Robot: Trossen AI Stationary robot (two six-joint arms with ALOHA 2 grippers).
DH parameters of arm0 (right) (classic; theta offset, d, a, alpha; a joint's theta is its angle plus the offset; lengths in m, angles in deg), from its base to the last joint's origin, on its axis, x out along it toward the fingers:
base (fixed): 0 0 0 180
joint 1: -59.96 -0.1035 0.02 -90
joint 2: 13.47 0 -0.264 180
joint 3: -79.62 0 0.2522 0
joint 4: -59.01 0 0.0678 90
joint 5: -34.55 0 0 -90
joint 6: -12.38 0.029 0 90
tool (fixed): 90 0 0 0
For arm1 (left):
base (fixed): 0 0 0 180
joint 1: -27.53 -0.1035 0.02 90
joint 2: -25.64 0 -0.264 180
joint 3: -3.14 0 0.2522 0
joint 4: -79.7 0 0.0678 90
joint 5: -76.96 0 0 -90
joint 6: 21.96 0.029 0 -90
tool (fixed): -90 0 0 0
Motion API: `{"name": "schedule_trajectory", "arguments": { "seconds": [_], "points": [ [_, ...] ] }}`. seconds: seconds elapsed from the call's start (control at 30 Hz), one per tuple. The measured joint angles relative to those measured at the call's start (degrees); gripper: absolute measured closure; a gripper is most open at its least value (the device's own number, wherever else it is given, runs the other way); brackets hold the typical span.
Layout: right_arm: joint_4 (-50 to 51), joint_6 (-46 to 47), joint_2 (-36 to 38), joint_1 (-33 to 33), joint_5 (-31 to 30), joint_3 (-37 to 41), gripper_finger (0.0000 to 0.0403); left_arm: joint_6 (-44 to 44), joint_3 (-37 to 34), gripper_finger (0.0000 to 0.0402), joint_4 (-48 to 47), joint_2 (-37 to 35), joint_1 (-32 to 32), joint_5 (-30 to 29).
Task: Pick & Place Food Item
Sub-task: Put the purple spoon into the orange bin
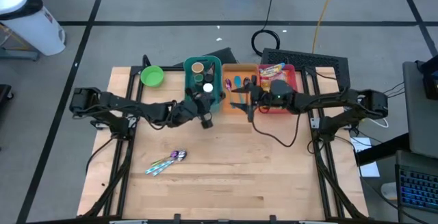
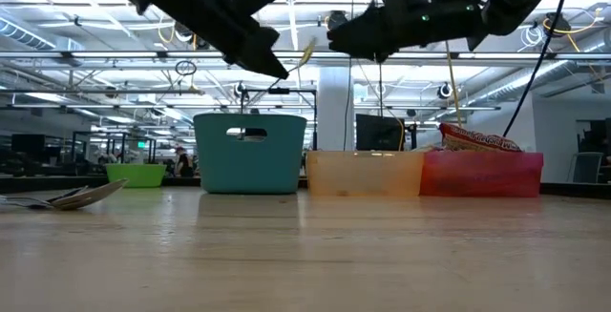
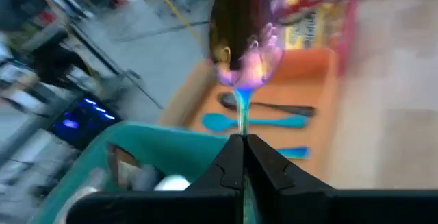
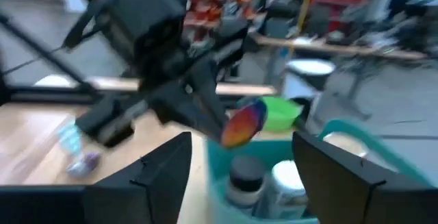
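My left gripper [image 3: 243, 145] is shut on an iridescent spoon [image 3: 239, 42], held in the air by the near right corner of the teal bin [image 1: 204, 80]. The spoon's bowl also shows in the right wrist view [image 4: 243, 125]. My right gripper [image 4: 239, 166] stands open above the orange bin [image 1: 239, 90], facing the left gripper [image 1: 205, 116], with nothing between its fingers. Snack packets [image 1: 277, 73] lie in the red bin [image 1: 295, 87]. My left gripper pinches the spoon's thin handle [image 3: 241, 125] between its two fingertips. The fingers lie along the handle, and the spoon's bowl [image 2: 306, 52] sticks out beyond them, slanting upward. The spoon is lifted clear of table and bins.
The teal bin holds jars [image 4: 246, 176]. Blue spoons and a dark one [image 3: 263, 120] lie in the orange bin. A green bowl [image 1: 152, 76] stands at the far left. More spoons [image 1: 168, 161] lie on the bare wood toward the near left.
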Motion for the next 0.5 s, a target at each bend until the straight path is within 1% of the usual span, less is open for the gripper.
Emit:
{"name": "schedule_trajectory", "arguments": {
  "seconds": [0.07,0.17,0.33,0.5],
  "points": [
    [-3.2,0.0,-1.5,-1.2,-3.6,-0.1,0.0148,1.1,0.0,0.0399,0.5,0.4,-0.6,-0.9],
    [-5.7,0.5,-3.8,-1.9,-6.4,-0.3,0.0129,2.5,0.0,0.0397,3.0,1.5,-1.3,-1.1],
    [-5.9,3.7,-7.1,-1.8,-6.6,-2.3,0.0113,3.0,0.0,0.0398,4.1,3.0,-1.6,-0.7],
    [-6.7,5.0,-8.6,-1.8,-6.9,-3.1,0.0121,3.0,0.0,0.0399,4.0,3.2,-1.6,-0.6]
  ]
}}
